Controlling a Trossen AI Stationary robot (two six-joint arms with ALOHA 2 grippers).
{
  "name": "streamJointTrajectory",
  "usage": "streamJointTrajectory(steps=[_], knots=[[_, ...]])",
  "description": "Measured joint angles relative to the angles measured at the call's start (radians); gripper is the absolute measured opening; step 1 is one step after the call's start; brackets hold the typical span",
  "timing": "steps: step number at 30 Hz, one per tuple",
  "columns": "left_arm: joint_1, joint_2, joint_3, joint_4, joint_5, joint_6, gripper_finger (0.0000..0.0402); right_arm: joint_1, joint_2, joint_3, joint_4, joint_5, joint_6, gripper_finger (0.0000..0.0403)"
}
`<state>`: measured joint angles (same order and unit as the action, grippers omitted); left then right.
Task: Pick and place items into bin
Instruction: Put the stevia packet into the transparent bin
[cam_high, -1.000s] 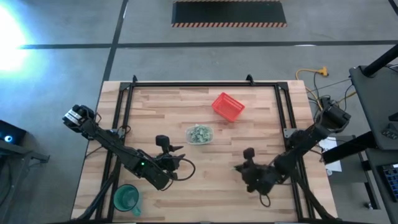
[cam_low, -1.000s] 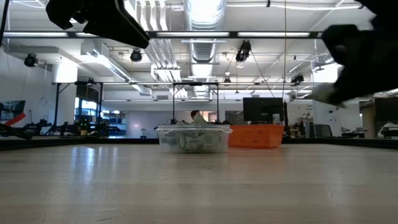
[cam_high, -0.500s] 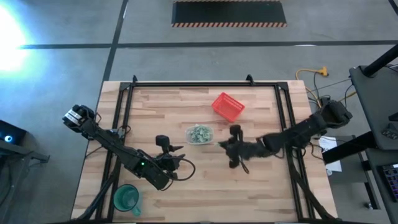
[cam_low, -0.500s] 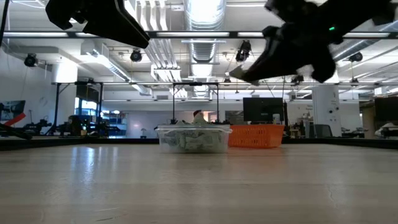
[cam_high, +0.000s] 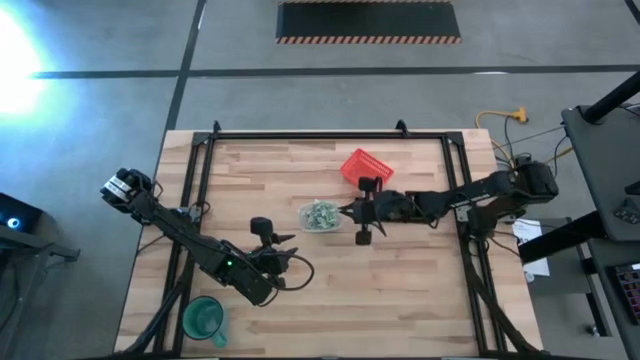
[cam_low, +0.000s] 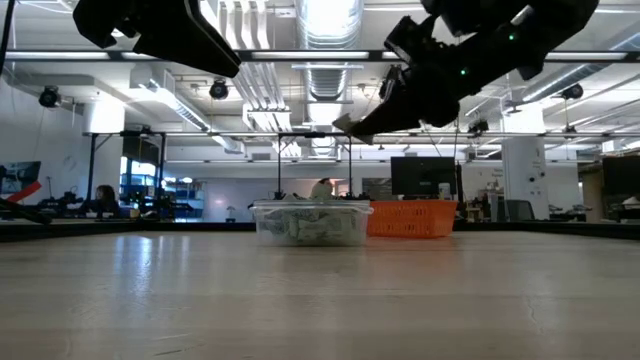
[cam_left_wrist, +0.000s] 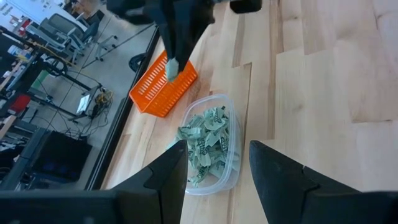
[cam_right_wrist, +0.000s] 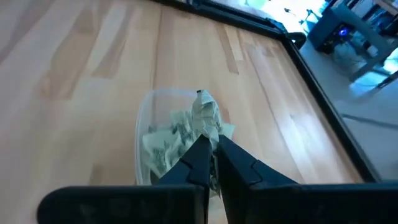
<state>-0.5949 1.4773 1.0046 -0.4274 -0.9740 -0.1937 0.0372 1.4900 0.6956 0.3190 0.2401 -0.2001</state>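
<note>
The bin (cam_high: 320, 215) is a small clear container at mid-table, holding several pale green and white wrapped items (cam_left_wrist: 207, 142). Just right of it and above the table hovers my right gripper (cam_high: 350, 212), shut on one such wrapped piece (cam_right_wrist: 204, 113); the low view shows that gripper (cam_low: 352, 128) well above the bin (cam_low: 310, 222). My left gripper (cam_high: 292, 260) stands open above the table on the bin's near left side, and between its fingers (cam_left_wrist: 214, 163) I see the bin and, beyond it, my right gripper with the pale piece. My right gripper pinches the pale wrapped piece between its two fingertips (cam_right_wrist: 200, 148), by the piece's near end (cam_right_wrist: 206, 132). The rest of the piece sticks out past the tips. The fingers come slanting down from the table's right. The piece is lifted clear, over the bin's right end.
A red mesh basket (cam_high: 366, 170) lies behind the bin to its right, close to my right arm. A green cup (cam_high: 203, 318) stands at the near left corner. Black rails (cam_high: 320, 134) frame the tabletop. Bare wood lies in front of the bin.
My right gripper has swung from the near right of the table toward the far edge and the left, up to the bin's right end. It has risen a little and rolled. It has stayed shut, and the pale piece shows at its tips half a second ago and now.
</note>
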Motion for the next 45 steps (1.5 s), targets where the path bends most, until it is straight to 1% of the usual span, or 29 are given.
streamJointTrajectory(steps=[3,11,15,19,23,26,32,35,39,45], knots=[[0.000,0.000,0.000,0.000,0.000,0.000,0.0155,-0.031,0.030,0.000,0.032,-0.028,0.035,0.0013],[0.002,0.000,0.000,0.000,0.000,0.008,0.0155,-0.092,0.097,0.000,0.063,-0.041,0.098,0.0013],[0.002,0.000,0.000,0.001,0.000,0.017,0.0155,-0.100,0.113,0.000,0.081,-0.090,0.122,0.0013],[0.002,0.000,0.000,0.000,0.000,0.017,0.0155,-0.101,0.135,0.001,0.108,-0.096,0.143,0.0013],[0.003,0.000,0.000,0.001,0.000,0.017,0.0155,-0.112,0.179,0.001,0.150,-0.132,0.154,0.0013],[0.004,0.000,0.000,0.001,0.000,0.017,0.0155,-0.126,0.203,0.005,0.163,-0.137,0.156,0.0013],[0.004,0.000,0.000,0.001,0.000,0.018,0.0155,-0.130,0.213,0.017,0.164,-0.140,0.167,0.0013],[0.004,0.000,0.000,0.001,0.000,0.018,0.0155,-0.129,0.213,0.017,0.160,-0.173,0.169,0.0013],[0.004,0.000,0.000,0.001,0.000,0.018,0.0155,-0.130,0.213,0.017,0.159,-0.205,0.166,0.0034],[0.004,0.000,0.000,0.001,0.000,0.018,0.0155,-0.129,0.213,0.017,0.158,-0.207,0.149,0.0096]])
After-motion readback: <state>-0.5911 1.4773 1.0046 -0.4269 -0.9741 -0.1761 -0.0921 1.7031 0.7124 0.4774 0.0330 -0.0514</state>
